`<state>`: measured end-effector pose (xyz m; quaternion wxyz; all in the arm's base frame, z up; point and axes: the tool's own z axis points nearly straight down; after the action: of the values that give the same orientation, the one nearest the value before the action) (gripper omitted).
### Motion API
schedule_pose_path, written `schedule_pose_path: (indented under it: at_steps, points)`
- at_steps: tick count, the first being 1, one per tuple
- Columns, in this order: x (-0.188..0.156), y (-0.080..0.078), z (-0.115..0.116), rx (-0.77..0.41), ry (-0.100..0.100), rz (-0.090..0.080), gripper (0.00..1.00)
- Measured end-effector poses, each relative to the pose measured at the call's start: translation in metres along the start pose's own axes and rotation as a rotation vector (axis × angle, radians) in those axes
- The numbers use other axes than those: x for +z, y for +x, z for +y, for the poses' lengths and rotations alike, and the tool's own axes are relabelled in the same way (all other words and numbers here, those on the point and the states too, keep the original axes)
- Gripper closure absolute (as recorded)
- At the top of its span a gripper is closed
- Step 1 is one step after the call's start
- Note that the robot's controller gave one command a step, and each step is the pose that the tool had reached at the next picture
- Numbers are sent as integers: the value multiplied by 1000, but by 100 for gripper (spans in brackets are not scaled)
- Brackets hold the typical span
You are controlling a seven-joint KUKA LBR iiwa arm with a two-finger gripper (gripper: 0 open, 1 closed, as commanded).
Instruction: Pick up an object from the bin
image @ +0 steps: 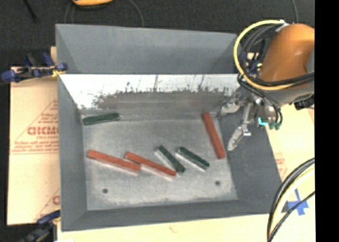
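Bin floor [132,188]: tool [234,123] just beside red stick [213,135] (green sticks [193,158] near).

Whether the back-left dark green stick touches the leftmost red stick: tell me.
Apart. The camera view shows bare bin floor between the dark green stick by the back wall and the leftmost red stick.

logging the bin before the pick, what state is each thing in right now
gripper: open, holding nothing
red stick at right: lying flat beside the gripper, not gripped
red stick at front left: lying flat
red stick in the middle: lying flat
dark green stick at back left: lying flat, apart from the rest
dark green stick in the middle: lying flat
dark green stick right of it: lying flat
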<state>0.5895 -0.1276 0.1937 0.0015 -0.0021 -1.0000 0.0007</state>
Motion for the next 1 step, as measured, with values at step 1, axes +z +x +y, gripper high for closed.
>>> schedule_pose_path:
  at_steps: [1]
  points:
    - [-5, -2, 0, -3, 1, -8, 0]
